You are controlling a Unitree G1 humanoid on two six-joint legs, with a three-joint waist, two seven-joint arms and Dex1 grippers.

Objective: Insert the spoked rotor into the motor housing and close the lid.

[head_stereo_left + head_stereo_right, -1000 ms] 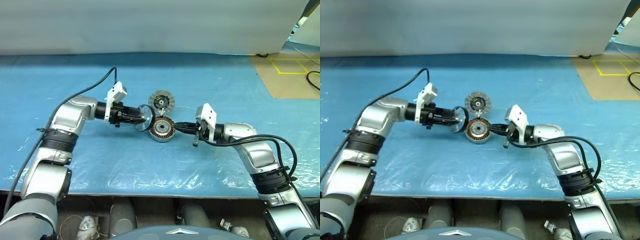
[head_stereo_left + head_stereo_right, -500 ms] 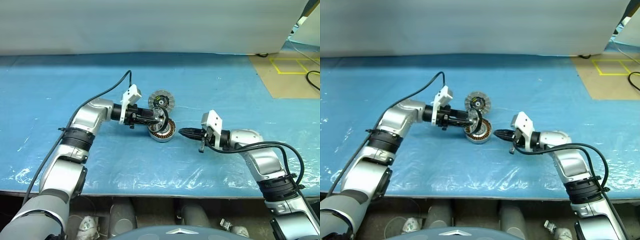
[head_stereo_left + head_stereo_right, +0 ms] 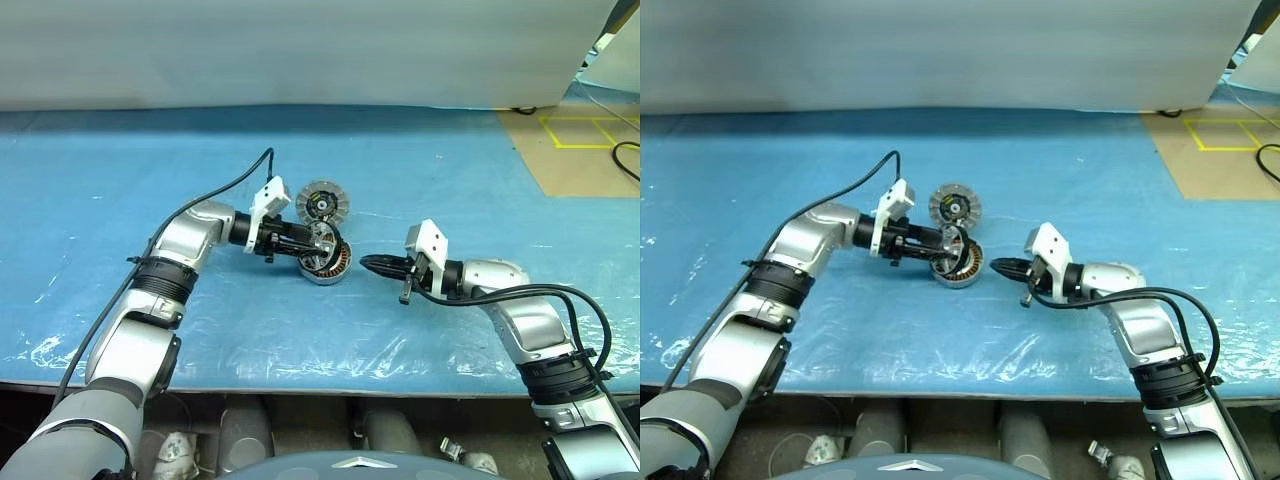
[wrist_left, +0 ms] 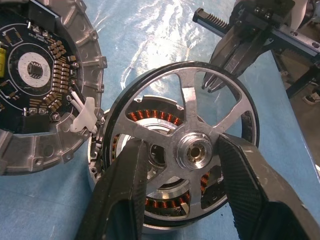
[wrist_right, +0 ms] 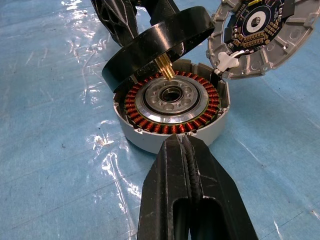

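The motor housing (image 3: 326,264) lies on the blue sheet with its ring of copper windings (image 5: 170,107) facing up. Its lid (image 3: 323,202) stands open behind it, joined at the rim, inner face to the front. My left gripper (image 4: 181,145) is shut on the spoked rotor (image 4: 194,152), one finger (image 4: 125,200) on each side of the hub. The rotor (image 5: 155,45) hangs tilted just over the housing, its brass shaft pointing at the dark centre. My right gripper (image 3: 365,264) is shut on nothing, its tip a short way from the housing's right side.
A blue plastic sheet (image 3: 450,170) covers the table, whose front edge (image 3: 300,358) runs close below the arms. A black cable (image 3: 215,195) trails from the left wrist. A brown patch of the table top with yellow tape (image 3: 580,130) lies far right.
My left gripper carried the rotor to the right and down, from beside the housing to just over it. The right gripper stays shut near the housing's right side.
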